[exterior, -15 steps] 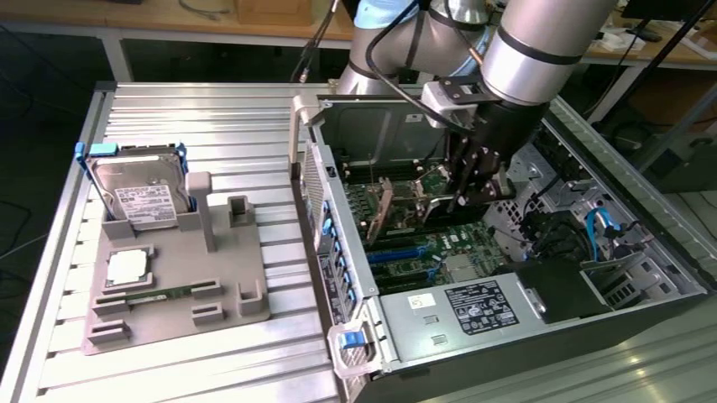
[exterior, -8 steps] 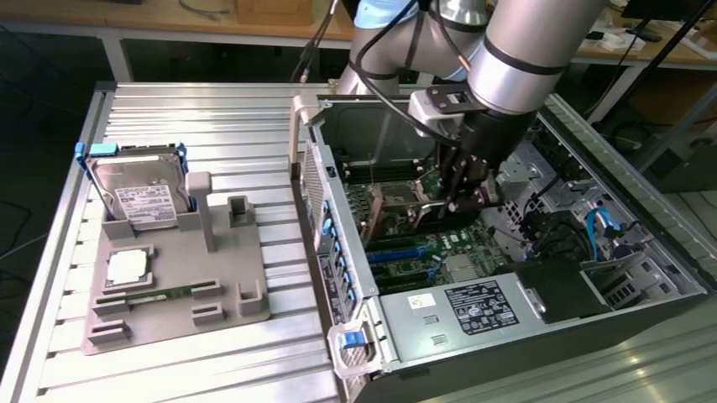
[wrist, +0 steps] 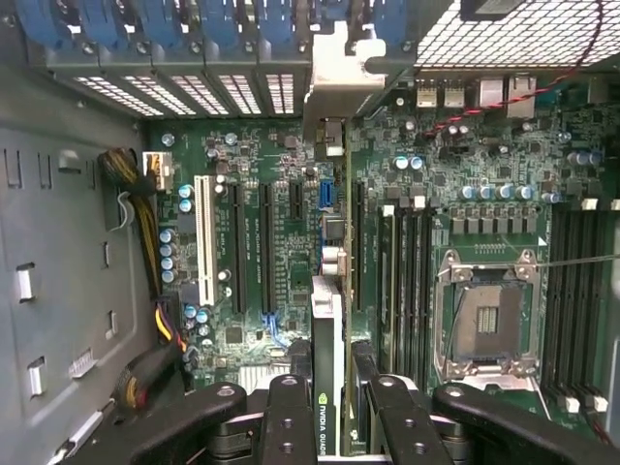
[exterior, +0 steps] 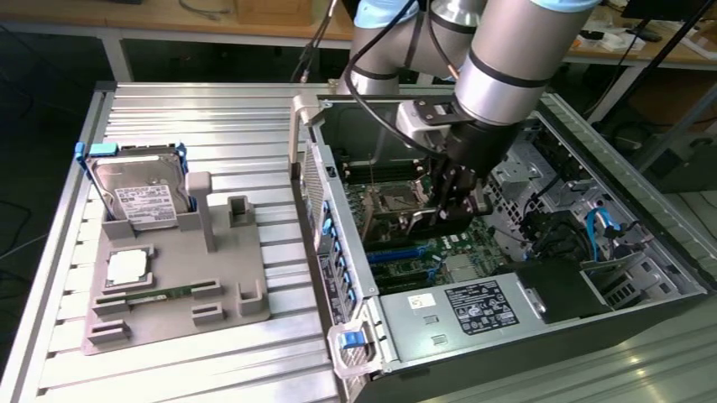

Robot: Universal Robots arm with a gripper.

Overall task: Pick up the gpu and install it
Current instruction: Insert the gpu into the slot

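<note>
The gripper (wrist: 337, 412) is gripping the gpu (wrist: 331, 310) edge-on between its jaws, over the motherboard (wrist: 484, 165). Doing this well is likely meaning keeping the card square to the long slot (wrist: 357, 242) just beside the jaws, pressing evenly.

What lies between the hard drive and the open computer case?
In the exterior view: a grey post of the holder beside the hard drive, then a bare strip of table up to the computer case.
</note>
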